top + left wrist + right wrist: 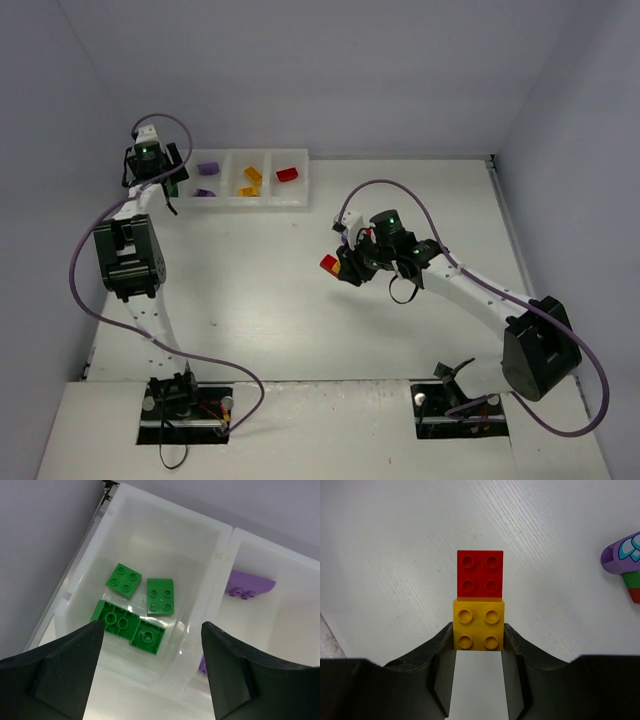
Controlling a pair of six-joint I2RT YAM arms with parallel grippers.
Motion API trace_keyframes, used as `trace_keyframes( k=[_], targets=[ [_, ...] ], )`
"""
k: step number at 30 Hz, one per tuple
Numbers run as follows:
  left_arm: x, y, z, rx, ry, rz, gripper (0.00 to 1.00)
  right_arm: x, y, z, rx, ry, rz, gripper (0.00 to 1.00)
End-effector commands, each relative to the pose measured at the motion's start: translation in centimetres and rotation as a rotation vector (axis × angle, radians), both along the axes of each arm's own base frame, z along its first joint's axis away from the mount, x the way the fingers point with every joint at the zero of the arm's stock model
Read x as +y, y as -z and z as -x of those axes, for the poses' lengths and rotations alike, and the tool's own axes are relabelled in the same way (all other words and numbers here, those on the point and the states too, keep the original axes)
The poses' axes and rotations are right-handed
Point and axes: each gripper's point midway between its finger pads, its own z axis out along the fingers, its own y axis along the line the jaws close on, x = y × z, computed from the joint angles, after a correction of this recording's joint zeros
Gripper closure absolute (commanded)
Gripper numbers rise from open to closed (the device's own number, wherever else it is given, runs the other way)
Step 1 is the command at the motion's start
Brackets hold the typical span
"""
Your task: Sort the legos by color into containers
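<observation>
Pale walls (300, 70) close in the white table (250, 300) on three sides, and the long tray (268, 201) sits along the far edge near the left corner. Over its end compartment hangs the left gripper (151, 626), jaws spread wide and empty, with four green legos (161, 596) lying below. Purple legos (249, 586) lie just past the divider, with orange-yellow ones (250, 181) and a red one (287, 175) farther along. The right gripper (478, 630) is over bare mid-table, well apart from the tray, jaws closed on a yellow brick (478, 615) with a red brick (480, 573) joined ahead of it. A purple-topped piece (622, 562) shows at the right edge of the right wrist view, apart from them.
</observation>
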Motion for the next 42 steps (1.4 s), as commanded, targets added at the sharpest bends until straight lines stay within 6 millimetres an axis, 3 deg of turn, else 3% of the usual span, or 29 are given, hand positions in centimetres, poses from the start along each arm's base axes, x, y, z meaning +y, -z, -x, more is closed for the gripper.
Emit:
trace_keyframes(
  k=[1,2,3,4,5,6,7,9,10,12,14,17,18,20,24,29,36,42],
  targets=[
    [-0.4,-11.1,0.9,-0.184,0.029,-0.046,0.28,0.6,-2.9,-0.9,-0.097,-0.004,-0.062,1.00],
    [-0.8,-10.8,1.8,-0.169,0.037,-0.043,0.28,0.6,-3.2,-1.0,-0.112,-0.014,-0.063,1.00],
    [-2.4,-13.3,2.9,-0.207,0.103,-0.031,0.28,0.7,-3.4,-0.8,-0.117,-0.026,-0.069,1.00],
    [-3.5,-13.9,3.6,-0.213,0.139,-0.018,0.28,0.8,-3.5,-0.7,-0.121,-0.038,-0.071,1.00],
    [-4.7,-13.2,4.6,-0.192,0.173,0.004,0.28,0.9,-3.8,-0.9,-0.137,-0.044,-0.083,1.00],
    [-6.6,-13.3,5.5,-0.184,0.243,0.047,0.28,1.1,-4.2,-1.1,-0.157,-0.055,-0.091,1.00],
    [-8.9,-15.3,6.9,-0.211,0.304,0.062,0.28,1.3,-4.3,-0.9,-0.160,-0.068,-0.099,1.00],
    [-12.9,-15.0,9.8,-0.161,0.421,0.124,0.28,1.5,-4.8,-1.0,-0.179,-0.079,-0.109,1.00],
    [-15.9,-14.9,10.8,-0.145,0.492,0.143,0.28,1.6,-5.0,-1.1,-0.190,-0.088,-0.118,1.00],
    [-19.2,-14.2,13.7,-0.096,0.587,0.167,0.28,1.7,-5.5,-1.0,-0.208,-0.096,-0.127,1.00],
    [-24.3,-13.6,16.5,-0.049,0.720,0.210,0.28,1.8,-5.9,-1.0,-0.228,-0.108,-0.134,1.00],
    [-29.7,-13.3,20.7,-0.018,0.872,0.309,0.28,1.8,-6.5,-1.0,-0.249,-0.114,-0.142,1.00],
    [-31.0,-13.7,21.9,-0.024,0.904,0.346,0.28,1.9,-6.7,-1.1,-0.258,-0.115,-0.148,1.00],
    [-34.3,-12.9,24.9,0.023,1.013,0.401,0.28,1.8,-7.3,-1.0,-0.279,-0.114,-0.161,1.00],
    [-38.7,-12.9,29.0,0.058,1.158,0.463,0.28,2.1,-8.4,-0.6,-0.313,-0.136,-0.195,1.00],
    [-41.2,-12.4,31.0,0.097,1.240,0.519,0.31,2.1,-9.0,-0.3,-0.328,-0.146,-0.208,1.00],
    [-42.5,-13.2,30.6,0.060,1.258,0.579,0.37,2.5,-9.5,0.2,-0.334,-0.170,-0.223,1.00],
    [-43.2,-12.5,30.2,0.068,1.280,0.606,0.41,2.4,-10.2,0.3,-0.357,-0.165,-0.235,1.00]
  ],
)
